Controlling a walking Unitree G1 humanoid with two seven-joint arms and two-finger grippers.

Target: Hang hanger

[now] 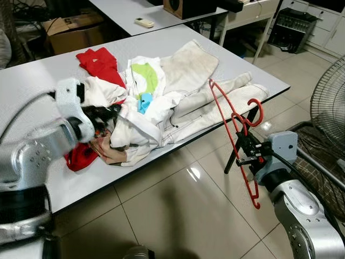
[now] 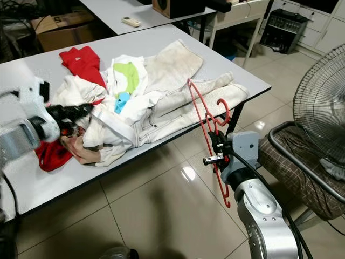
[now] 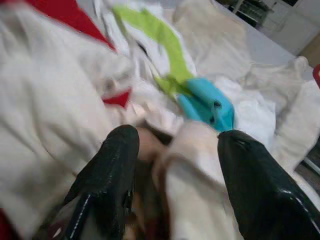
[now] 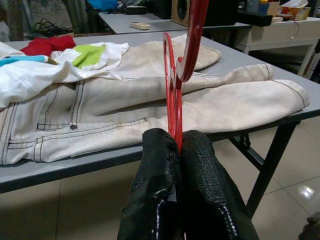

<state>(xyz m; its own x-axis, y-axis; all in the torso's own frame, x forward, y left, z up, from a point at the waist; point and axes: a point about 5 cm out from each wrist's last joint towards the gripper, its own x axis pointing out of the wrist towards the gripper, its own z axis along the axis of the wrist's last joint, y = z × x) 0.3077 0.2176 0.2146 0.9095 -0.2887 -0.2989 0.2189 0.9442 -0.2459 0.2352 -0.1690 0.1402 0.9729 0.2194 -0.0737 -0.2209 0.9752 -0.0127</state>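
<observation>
A red plastic hanger (image 1: 232,127) hangs upright just off the table's front right edge, hook upward, with my right gripper (image 1: 247,147) shut on its thin frame (image 4: 172,90). A heap of clothes lies on the grey table (image 1: 32,75): cream trousers (image 1: 205,102), a white garment (image 1: 145,116) with a green patch, a blue piece (image 1: 145,101) and a red shirt (image 1: 99,62). My left gripper (image 1: 110,112) is at the heap's left side. Its fingers (image 3: 120,155) stand open around a fold of cream cloth (image 3: 195,165).
A standing fan (image 1: 329,102) and a chair (image 2: 302,156) are close on the right, beside my right arm. Behind stands a second table with a remote (image 1: 144,22), and a cardboard box (image 1: 75,29) lies back left. Tiled floor lies in front of the table.
</observation>
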